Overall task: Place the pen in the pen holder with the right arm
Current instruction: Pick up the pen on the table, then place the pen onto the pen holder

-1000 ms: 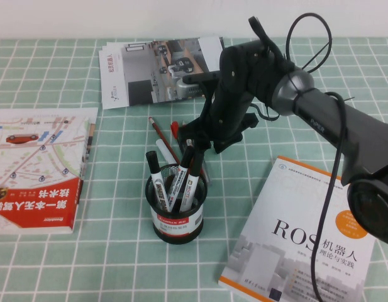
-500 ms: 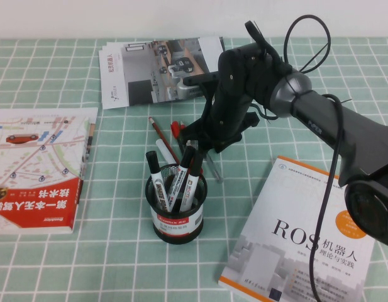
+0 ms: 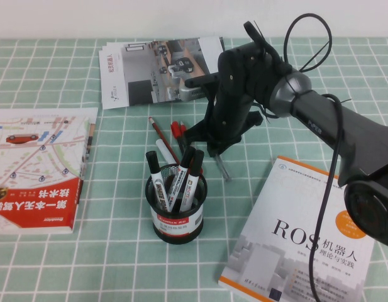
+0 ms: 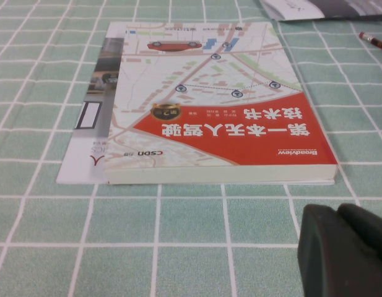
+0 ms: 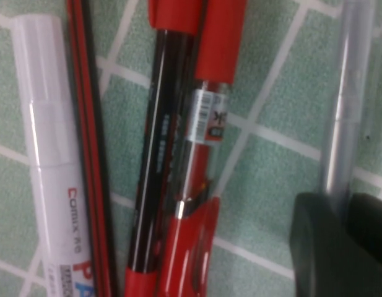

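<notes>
My right gripper [image 3: 214, 150] hangs just behind and right of the pen holder [image 3: 177, 212], a black mesh cup with a red-and-white label holding several black-capped markers. It is shut on the pen [image 3: 223, 167], a slim translucent grey pen that slants down to the right from the fingers, its lower end near the cloth. In the right wrist view the pen [image 5: 347, 105] runs in between my dark fingers [image 5: 314, 241] at the gripper [image 5: 347, 201]. My left gripper [image 4: 345, 247] shows only in the left wrist view, fingers together, empty, low over the cloth beside a book.
Two red-capped pens [image 3: 177, 131], a red-and-black pencil [image 3: 160, 133] and a white marker [image 3: 163, 151] lie behind the holder. A red-and-white map book [image 3: 39, 167] lies at the left, a ROS book [image 3: 307, 239] at the front right, brochures [image 3: 156, 69] at the back.
My right gripper has shifted right and a little up with the pen in it. The pen's lower end has swung right, away from the holder's rim.
</notes>
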Motion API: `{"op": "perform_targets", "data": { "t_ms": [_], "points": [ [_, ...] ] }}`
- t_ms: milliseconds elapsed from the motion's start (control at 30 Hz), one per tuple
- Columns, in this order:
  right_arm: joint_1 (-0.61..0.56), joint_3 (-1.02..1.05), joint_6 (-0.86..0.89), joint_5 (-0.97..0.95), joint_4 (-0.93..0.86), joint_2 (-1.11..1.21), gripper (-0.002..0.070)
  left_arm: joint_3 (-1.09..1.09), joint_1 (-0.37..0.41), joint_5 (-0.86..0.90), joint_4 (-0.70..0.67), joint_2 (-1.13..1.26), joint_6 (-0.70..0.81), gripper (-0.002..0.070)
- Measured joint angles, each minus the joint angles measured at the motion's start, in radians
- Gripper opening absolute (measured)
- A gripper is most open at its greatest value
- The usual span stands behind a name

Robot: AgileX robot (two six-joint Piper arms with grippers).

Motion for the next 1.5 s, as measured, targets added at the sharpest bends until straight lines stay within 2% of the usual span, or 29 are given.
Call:
{"op": "perform_targets", "data": {
  "t_ms": [400, 600, 700, 800, 933, 1100, 1233, 1500],
  "points": [
    [0.0, 0.033, -0.018, 0.048, -0.077, -0.101, 0.0043, 0.0, 0.0, 0.0, 0.0, 0.0, 0.0, -0.0004],
    [0.002, 0.291, -0.018, -0.007, -0.095, -0.339, 0.0043, 0.0, 0.0, 0.0, 0.0, 0.0, 0.0, -0.0004],
    [0.009, 0.517, -0.005, -0.177, -0.096, -0.485, 0.0043, 0.0, 0.0, 0.0, 0.0, 0.0, 0.0, -0.0004],
    [0.021, 0.777, -0.004, -0.438, -0.08, -0.641, 0.0043, 0.0, 0.0, 0.0, 0.0, 0.0, 0.0, -0.0004],
    [0.045, 1.11, -0.001, -0.888, -0.072, -0.846, 0.0043, 0.0, 0.0, 0.0, 0.0, 0.0, 0.0, -0.0004],
    [0.09, 1.417, -0.001, -1.431, -0.069, -0.997, 0.0043, 0.0, 0.0, 0.0, 0.0, 0.0, 0.0, -0.0004],
    [0.138, 1.534, -0.001, -1.698, -0.09, -1.012, 0.0043, 0.0, 0.0, 0.0, 0.0, 0.0, 0.0, -0.0004],
    [0.227, 1.554, -0.001, -2.024, -0.161, -0.882, 0.0043, 0.0, 0.0, 0.0, 0.0, 0.0, 0.0, -0.0004]
  ]
}}
